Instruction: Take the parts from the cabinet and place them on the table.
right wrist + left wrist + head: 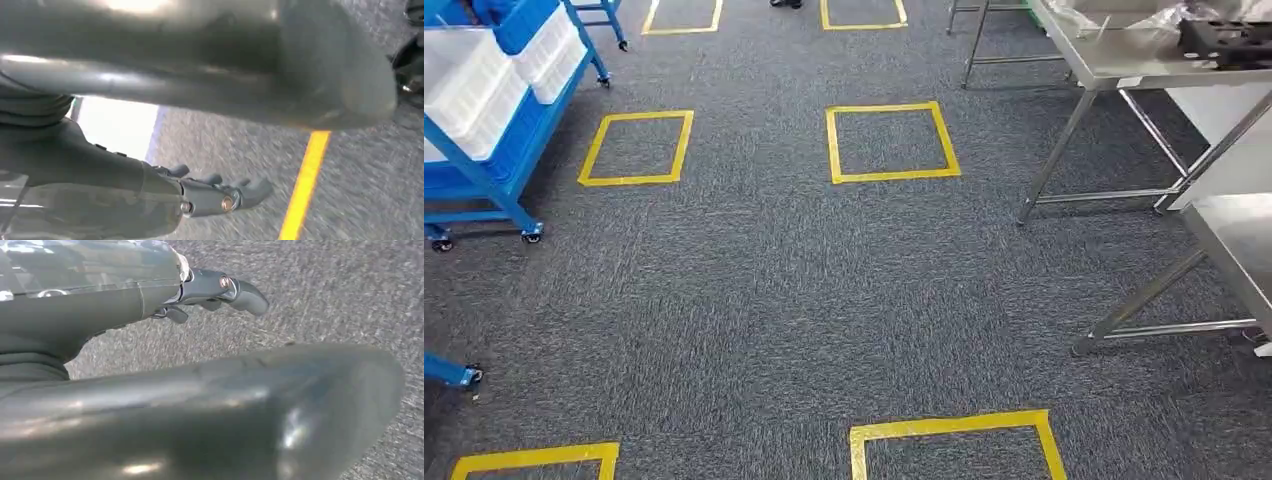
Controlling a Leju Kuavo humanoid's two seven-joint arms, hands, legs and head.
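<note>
- left hand (210, 295), right hand (215, 197): hanging over carpet, fingers loose, holding nothing, likely mid-walk
- blue cabinet (494, 150) well left of steel table (1124, 60); parts not discernible

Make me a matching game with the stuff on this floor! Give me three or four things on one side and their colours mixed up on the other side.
Things
1. tape squares
2. rolling cart frame
3. bins on the cart
4. table legs

Colours
A. white
B. silver metal
C. yellow
D. blue

Right pairs: 1-C, 2-D, 3-A, 4-B.

The tape squares are stuck on the grey carpet. The cart stands on the left of the head view and the table on the right.
</note>
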